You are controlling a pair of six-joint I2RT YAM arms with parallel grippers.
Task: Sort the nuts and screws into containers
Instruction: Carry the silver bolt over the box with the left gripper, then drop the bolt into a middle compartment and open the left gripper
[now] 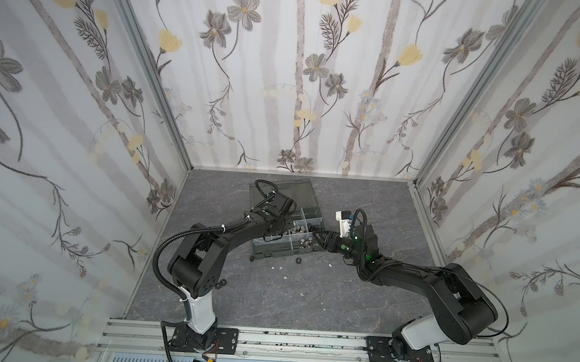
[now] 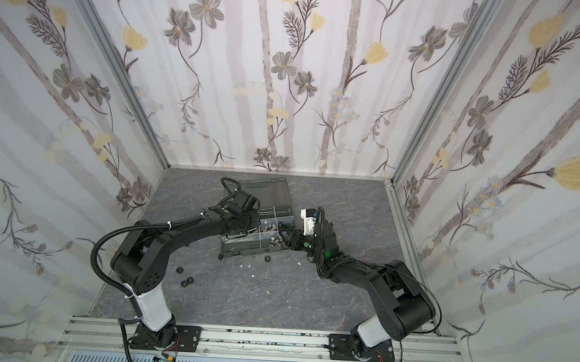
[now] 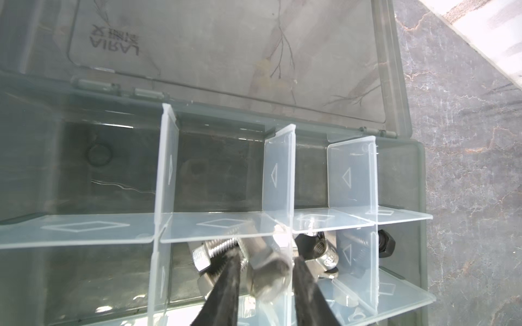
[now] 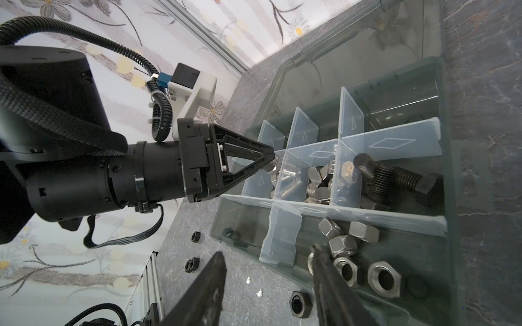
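We are likely releasing a silver screw [image 3: 268, 268] into a middle container [image 3: 178, 282], left tool [image 3: 267, 285] slightly spread around it. Right tool [image 4: 265, 285] is hanging spread, empty, by sorted nuts [image 4: 350, 254]; next, a loose black nut [image 4: 300, 304].

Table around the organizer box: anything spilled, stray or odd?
Yes. Several black nuts lie loose on the table, outside the box, and small white flecks are scattered near its front. One divider inside looks warped.
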